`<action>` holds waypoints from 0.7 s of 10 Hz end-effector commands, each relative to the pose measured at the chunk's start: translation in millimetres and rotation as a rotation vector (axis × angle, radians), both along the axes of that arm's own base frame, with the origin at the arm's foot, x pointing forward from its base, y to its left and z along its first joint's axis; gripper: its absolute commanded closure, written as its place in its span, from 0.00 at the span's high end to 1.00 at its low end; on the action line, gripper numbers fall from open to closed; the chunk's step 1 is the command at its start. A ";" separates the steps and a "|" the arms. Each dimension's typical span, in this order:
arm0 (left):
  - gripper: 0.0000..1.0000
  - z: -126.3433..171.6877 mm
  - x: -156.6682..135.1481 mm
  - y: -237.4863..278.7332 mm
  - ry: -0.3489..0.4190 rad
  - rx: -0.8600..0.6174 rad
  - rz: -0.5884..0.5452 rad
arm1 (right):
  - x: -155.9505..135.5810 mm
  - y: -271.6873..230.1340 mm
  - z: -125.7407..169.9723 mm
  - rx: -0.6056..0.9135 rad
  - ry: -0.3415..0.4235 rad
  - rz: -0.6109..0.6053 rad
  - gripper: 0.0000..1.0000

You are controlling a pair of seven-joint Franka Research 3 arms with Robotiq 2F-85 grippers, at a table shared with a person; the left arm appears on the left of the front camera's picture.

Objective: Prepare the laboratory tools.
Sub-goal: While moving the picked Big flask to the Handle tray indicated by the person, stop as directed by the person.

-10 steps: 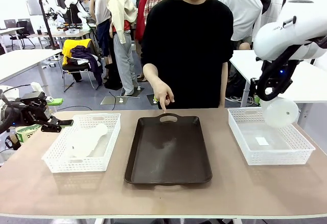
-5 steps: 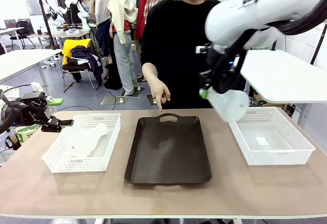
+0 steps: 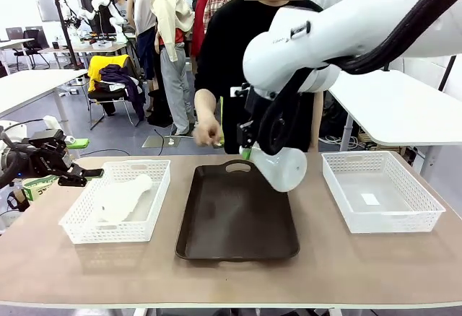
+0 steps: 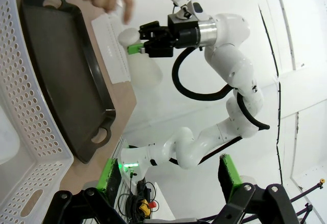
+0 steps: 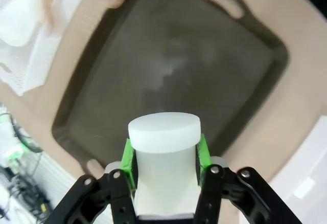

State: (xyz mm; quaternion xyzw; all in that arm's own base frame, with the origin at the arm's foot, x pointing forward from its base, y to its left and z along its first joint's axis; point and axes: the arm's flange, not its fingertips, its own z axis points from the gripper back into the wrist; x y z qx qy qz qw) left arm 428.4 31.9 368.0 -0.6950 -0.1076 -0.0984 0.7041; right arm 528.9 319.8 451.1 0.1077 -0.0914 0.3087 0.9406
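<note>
- Front view: the right end effector (image 3: pixel 250 150) pinches one flask (image 3: pixel 283 166) by its neck, tilted in the air over the far right part of the dark tray (image 3: pixel 238 218) on the worktop (image 3: pixel 361 265). The second flask (image 3: pixel 123 197) lies on its side in the left basket (image 3: pixel 79 233). The right basket (image 3: pixel 382 226) is beside the tray. The person's hand (image 3: pixel 208 132) hangs beyond the tray's far edge. The left end effector (image 3: pixel 78 177) sits just left of the left basket.
- Left wrist view: the left end effector (image 4: pixel 168 183) has its green pads (image 4: pixel 109 175) spread wide, holding nothing. Farther off, the right end effector (image 4: pixel 135 49) grips the flask (image 4: pixel 145 70).
- Right wrist view: green pads (image 5: pixel 127 157) press both sides of the flask's neck (image 5: pixel 163 147), above the tray (image 5: pixel 168 65).
</note>
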 end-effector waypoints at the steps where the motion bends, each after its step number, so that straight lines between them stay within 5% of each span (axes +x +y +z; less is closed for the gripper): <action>1: 1.00 2.7 0.2 0.4 -0.012 -0.017 0.007 | 8.8 10.3 -19.2 0.065 -0.021 0.050 0.00; 7: 1.00 2.7 0.2 0.4 -0.012 -0.017 0.007 | 13.1 22.0 -56.5 0.036 -0.022 0.045 0.00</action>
